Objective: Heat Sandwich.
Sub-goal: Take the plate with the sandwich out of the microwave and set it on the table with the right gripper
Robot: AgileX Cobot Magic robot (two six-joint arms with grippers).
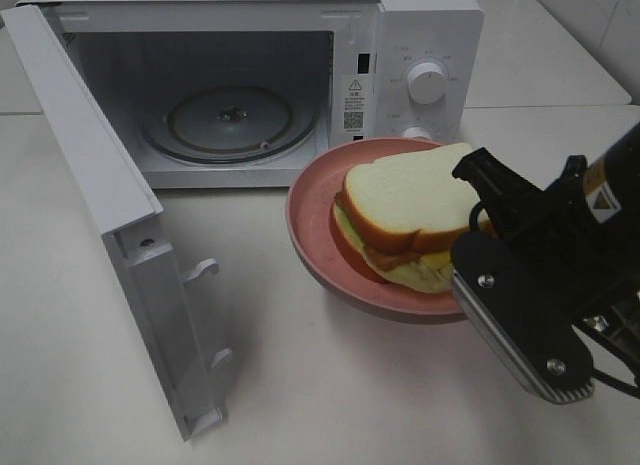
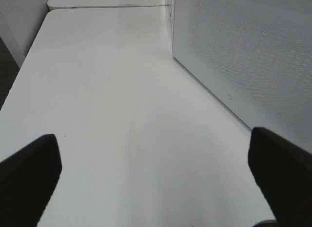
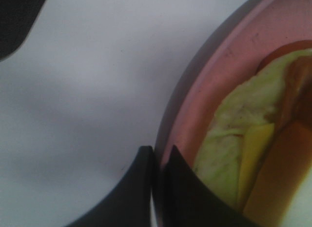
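- My right hand [image 3: 157,161] sits nearest the high camera, its two fingers pinched onto the near rim of the pink plate [image 1: 312,247], one finger outside the rim and one inside. I grip the plate, I judge, so the food itself need not be squeezed.
- The sandwich [image 1: 405,213] lies on that plate, white bread on top, pale yellow-green filling poking out toward my hand. From the high view I cannot tell whether the plate is resting on the worktop [image 1: 330,385] or just lifted.
- My left hand [image 2: 156,175] is spread wide and holds nothing; it faces bare worktop beside the outer face of the open microwave [image 1: 420,45] door, out of the plate's way.
- The microwave door [image 1: 110,225] stands swung fully open to the left, leaving a clear path.
- Farthest back, the glass turntable [image 1: 230,120] is bare, ready for the plate, which sits just in front of the opening.
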